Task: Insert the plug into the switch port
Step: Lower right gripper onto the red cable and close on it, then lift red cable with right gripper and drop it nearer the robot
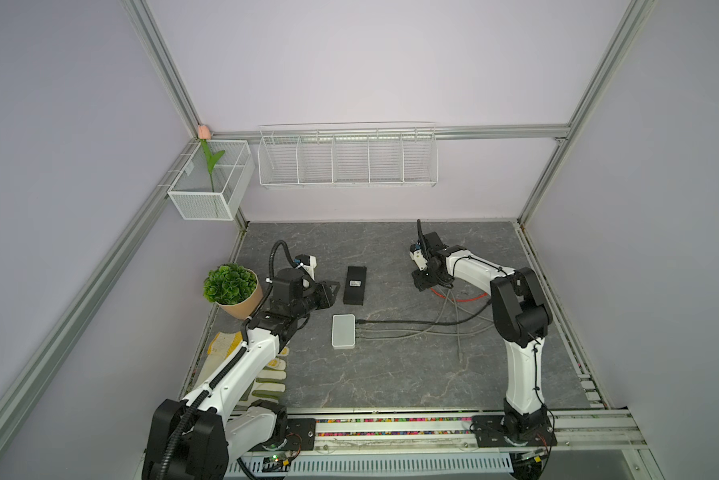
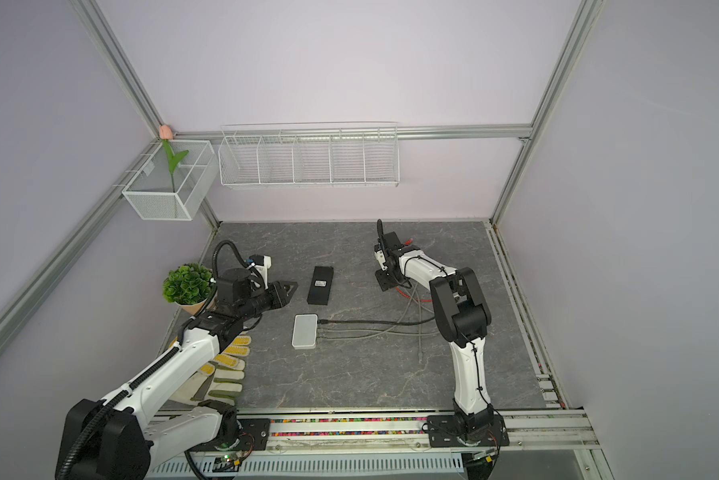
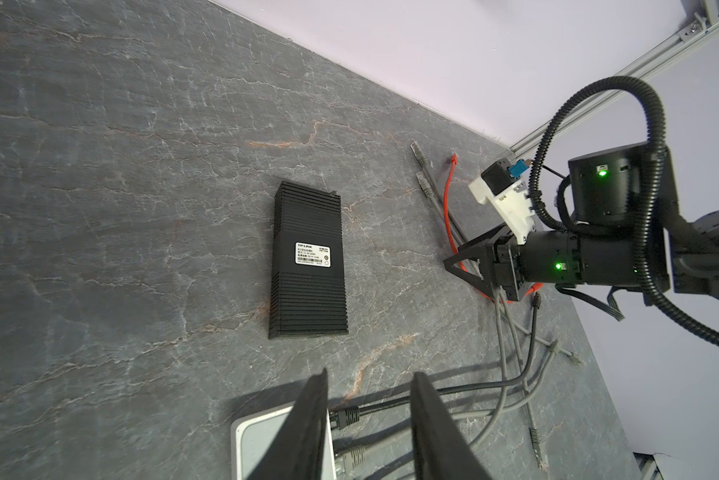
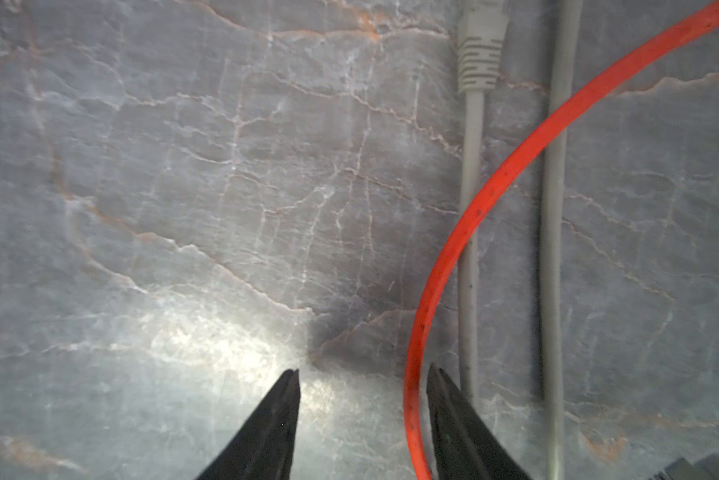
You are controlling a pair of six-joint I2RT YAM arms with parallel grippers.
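We see the right gripper [image 4: 362,372] low over the table on the right, jaws spread astride the orange cable [image 4: 474,208], not pinching it. Its plug [image 3: 453,160] lies farther back. The left gripper [image 3: 370,374] hovers spread and empty, just left of the black switch [image 1: 355,285].

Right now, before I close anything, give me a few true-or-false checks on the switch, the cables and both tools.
1. Cables are plugged into the black switch. False: no cable reaches it; the plugged cables run into the white box.
2. The orange cable runs between the right tool's jaws. True.
3. The left tool is shut on a plug. False: its jaws stand apart with nothing between them.
4. A potted plant stands beside the left arm. True.
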